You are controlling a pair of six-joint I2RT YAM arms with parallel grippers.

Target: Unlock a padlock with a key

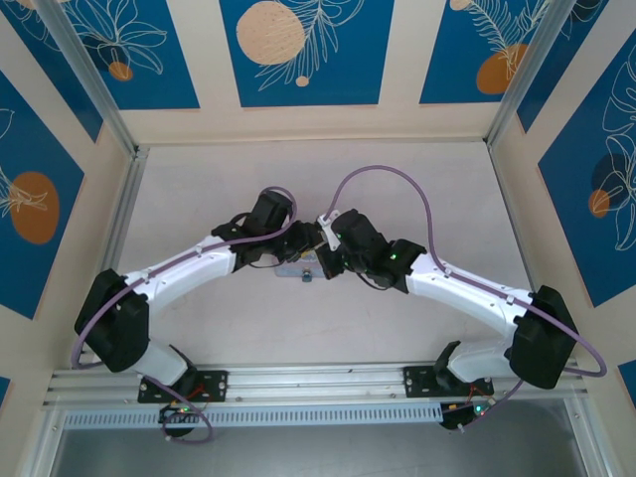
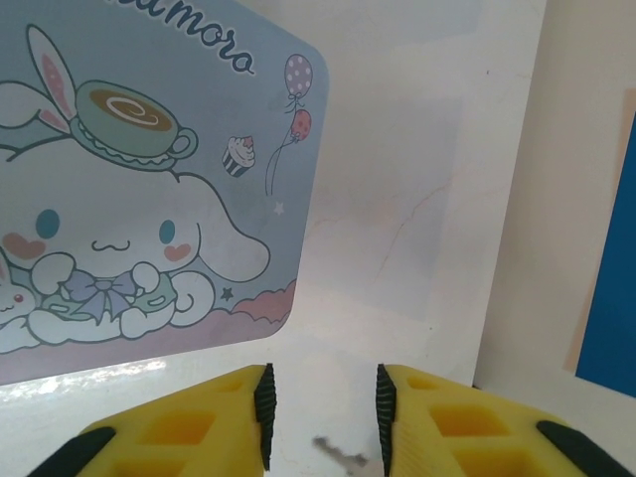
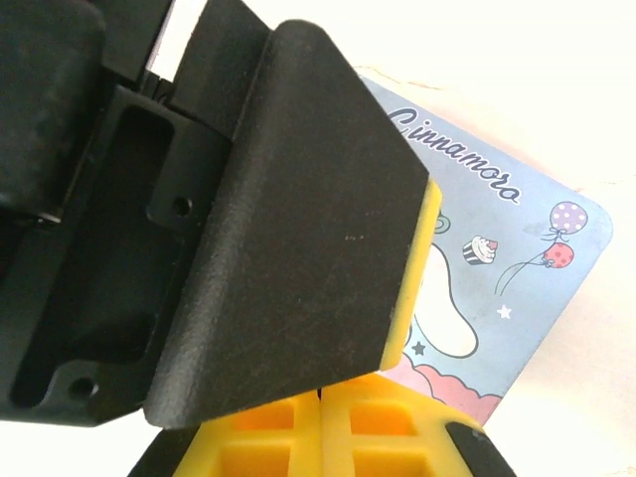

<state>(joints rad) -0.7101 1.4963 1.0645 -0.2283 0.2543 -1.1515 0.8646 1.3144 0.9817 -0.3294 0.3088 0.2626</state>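
Left gripper [image 2: 325, 399] part open, the key [image 2: 340, 457] up off the table [image 2: 417, 248] between its pads, near the tin box [image 2: 149, 199]. Right gripper [image 3: 320, 422] fingers pressed together.

**Obstructions and cut-offs around the tin box**

Top view: the tin box [image 1: 290, 268] lies mostly under the two meeting arms, with only a pale strip exposed. The padlock [image 1: 308, 275] is a blue speck at its near edge, its shackle too small to make out. Left wrist view: the tin's print runs off the left and top edges. The left gripper [image 2: 323, 422] is cropped by the bottom edge, and the key [image 2: 338, 455] between its fingers is a blurred grey smear; contact with either pad cannot be told. Right wrist view: the left gripper's black housing covers most of the tin and the fingertips of the right gripper [image 3: 320, 437]; whether those fingers pinch anything cannot be told.
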